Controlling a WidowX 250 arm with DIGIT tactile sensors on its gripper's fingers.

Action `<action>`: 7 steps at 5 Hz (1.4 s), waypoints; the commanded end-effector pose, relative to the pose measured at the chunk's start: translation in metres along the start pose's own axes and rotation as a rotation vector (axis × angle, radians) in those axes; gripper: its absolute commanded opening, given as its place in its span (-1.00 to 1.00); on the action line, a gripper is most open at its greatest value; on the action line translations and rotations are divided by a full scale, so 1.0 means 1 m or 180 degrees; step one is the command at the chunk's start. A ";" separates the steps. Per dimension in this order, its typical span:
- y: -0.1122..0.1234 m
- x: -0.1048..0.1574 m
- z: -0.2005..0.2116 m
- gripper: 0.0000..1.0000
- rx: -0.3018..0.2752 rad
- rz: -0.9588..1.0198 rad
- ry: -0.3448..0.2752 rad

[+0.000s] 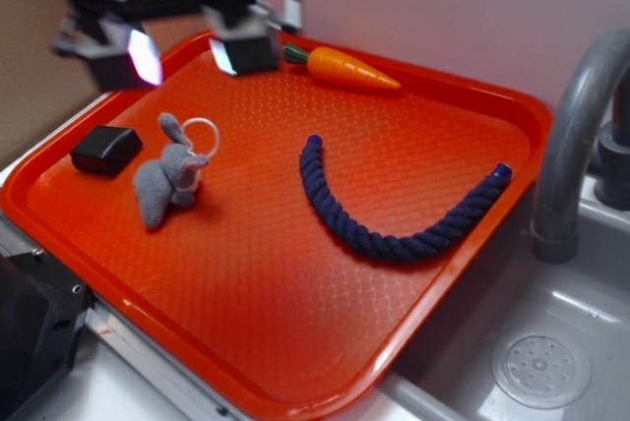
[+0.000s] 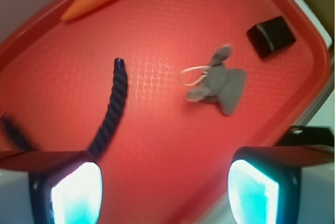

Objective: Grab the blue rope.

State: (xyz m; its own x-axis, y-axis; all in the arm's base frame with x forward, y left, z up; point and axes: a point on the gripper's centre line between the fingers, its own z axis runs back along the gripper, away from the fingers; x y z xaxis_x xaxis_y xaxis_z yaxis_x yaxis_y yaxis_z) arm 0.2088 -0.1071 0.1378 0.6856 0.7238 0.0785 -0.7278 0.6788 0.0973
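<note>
The blue rope (image 1: 394,221) lies curved on the right half of the orange tray (image 1: 246,342), untouched. Farther left, the gripper (image 1: 187,52) hovers high over the left-middle part, its 2 fingers (image 2: 73,192) spread and empty. Next, I'd say: swing right, descend.

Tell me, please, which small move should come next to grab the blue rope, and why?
Probably move the tool sideways across the tray until it hangs over the blue rope. It is open and raised above the tray's left-middle part, near the gray toy, and the rope lies apart from it, curved and untouched.
</note>
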 end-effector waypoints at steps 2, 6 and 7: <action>-0.043 0.028 -0.059 1.00 0.0054 0.0326 -0.0153; -0.034 0.041 -0.121 1.00 -0.0318 -0.0036 -0.0015; -0.034 0.037 -0.119 0.46 -0.0329 -0.0107 -0.0067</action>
State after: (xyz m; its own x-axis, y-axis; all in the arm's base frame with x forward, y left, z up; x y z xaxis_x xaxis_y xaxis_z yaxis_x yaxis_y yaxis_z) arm 0.2538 -0.0951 0.0201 0.7123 0.6954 0.0952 -0.6985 0.7156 -0.0017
